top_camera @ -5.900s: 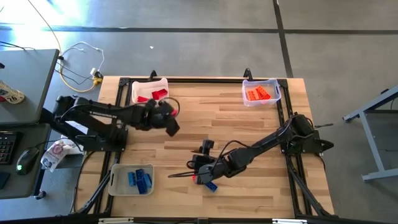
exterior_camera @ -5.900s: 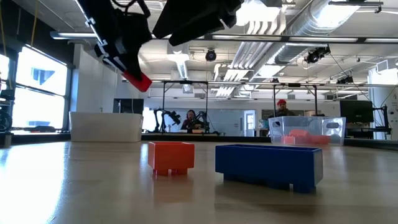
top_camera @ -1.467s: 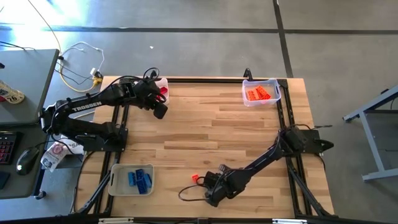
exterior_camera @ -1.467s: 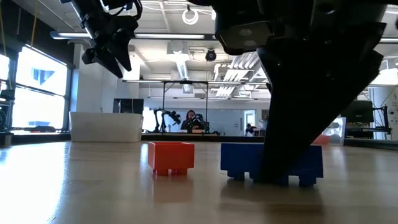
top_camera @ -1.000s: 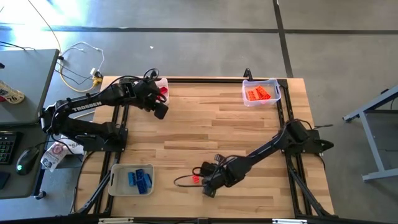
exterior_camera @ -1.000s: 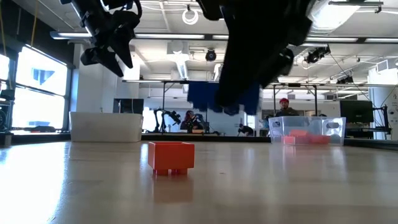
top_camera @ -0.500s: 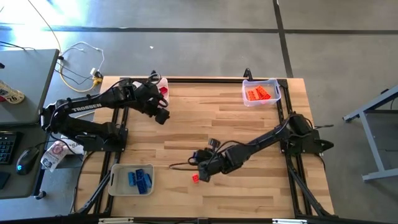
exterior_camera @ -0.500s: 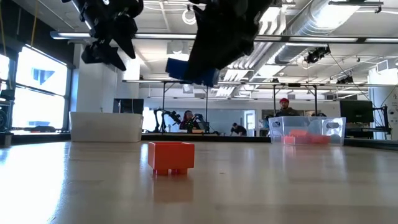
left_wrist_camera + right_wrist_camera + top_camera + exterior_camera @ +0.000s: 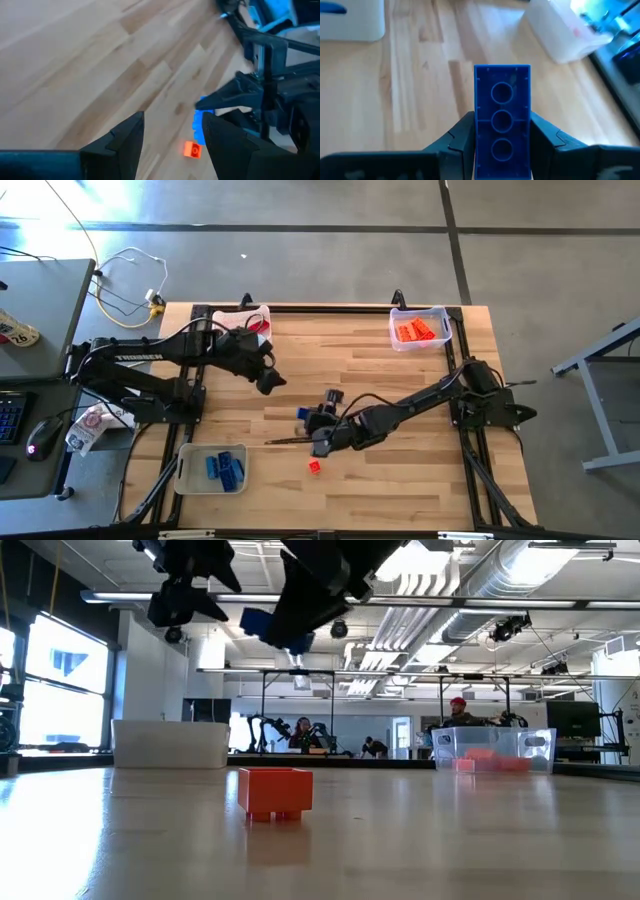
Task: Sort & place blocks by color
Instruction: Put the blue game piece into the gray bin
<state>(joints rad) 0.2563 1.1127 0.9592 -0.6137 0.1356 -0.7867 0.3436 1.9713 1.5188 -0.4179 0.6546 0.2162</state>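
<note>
My right gripper (image 9: 305, 423) hangs over the middle of the table, shut on a blue block (image 9: 501, 115), also seen in the low view (image 9: 270, 625) high above the wood. A small orange block (image 9: 314, 466) rests upside down on the table nearer the front edge, also seen in the low view (image 9: 275, 792). My left gripper (image 9: 270, 383) hovers left of centre, open (image 9: 172, 150), with nothing between its fingers. My right gripper pinches the blue block by its two long sides (image 9: 479, 131) between its two fingers, at one end. The block runs along the fingers and sticks out past their tips, its hollow underside toward the wrist camera. It is lifted clear of the table.
A tray with red blocks (image 9: 243, 320) stands at the far left corner, a clear tray with orange blocks (image 9: 396, 315) at the far right, and a tray with blue blocks (image 9: 185, 470) at the near left. A dark cable (image 9: 285, 440) trails by my right gripper.
My right gripper has risen and gone toward the far edge and a little left with the blue block, turning as it went; the block hangs higher now. My left gripper has moved away from the red tray toward the table's middle. The orange block has stayed put.
</note>
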